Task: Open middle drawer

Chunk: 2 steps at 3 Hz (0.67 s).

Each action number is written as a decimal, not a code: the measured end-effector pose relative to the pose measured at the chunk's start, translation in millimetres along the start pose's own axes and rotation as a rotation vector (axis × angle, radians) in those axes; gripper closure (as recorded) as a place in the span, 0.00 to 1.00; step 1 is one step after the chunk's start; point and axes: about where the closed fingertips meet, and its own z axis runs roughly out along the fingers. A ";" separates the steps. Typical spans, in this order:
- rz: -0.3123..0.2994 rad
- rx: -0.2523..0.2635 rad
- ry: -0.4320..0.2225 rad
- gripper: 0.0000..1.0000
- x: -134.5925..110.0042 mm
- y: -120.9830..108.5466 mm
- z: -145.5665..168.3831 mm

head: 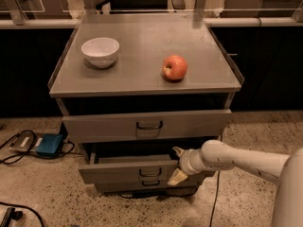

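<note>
1. Cabinet (142,46), grey metal, 3 drawers, ctr of view on speckled floor (47,193).
2. Robot arm (246,161), white, comes in from lower right, reaches left to cabinet's lower front.
3. Top drawer (109,126), widest front, sticks out a bit.
4. Middle drawer (118,170) below it, partly pulled out, dark loop handle (150,172) at ctr.
5. Bottom drawer (123,187), only a strip shows under middle one.
6. Gripper (177,164) at right end of middle drawer front, fingers apart: one above top edge, one low by front's corner.
7. White bowl (100,51) upright, left on cabinet top.
8. Apple (174,67), red, right of bowl, well apart.
9. Blue box (49,144) w/ cables on floor, left of cabinet.
</note>
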 end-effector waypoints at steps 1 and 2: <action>0.000 0.000 0.000 0.42 0.0 0.0 0.0; -0.020 -0.005 0.014 0.65 3.8 15.7 -21.7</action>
